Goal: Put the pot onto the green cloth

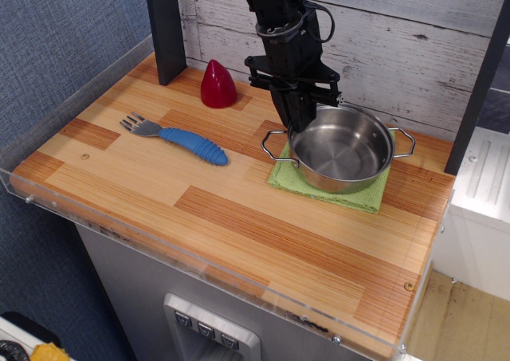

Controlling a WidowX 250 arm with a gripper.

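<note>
The shiny steel pot (344,150) sits flat on the light green cloth (360,198) at the back right of the wooden table. It covers most of the cloth, so only the front, left and right edges of the cloth show. The pot's wire loop handles point left and right. My gripper (297,123) comes down from above onto the pot's back-left rim. Its fingers stand close together on the rim, shut on it.
A red cone-shaped object (217,84) stands at the back, left of the gripper. A blue-handled fork (182,139) lies to the left of the pot. A dark post (165,30) rises at the back left. A clear low wall (72,98) edges the table.
</note>
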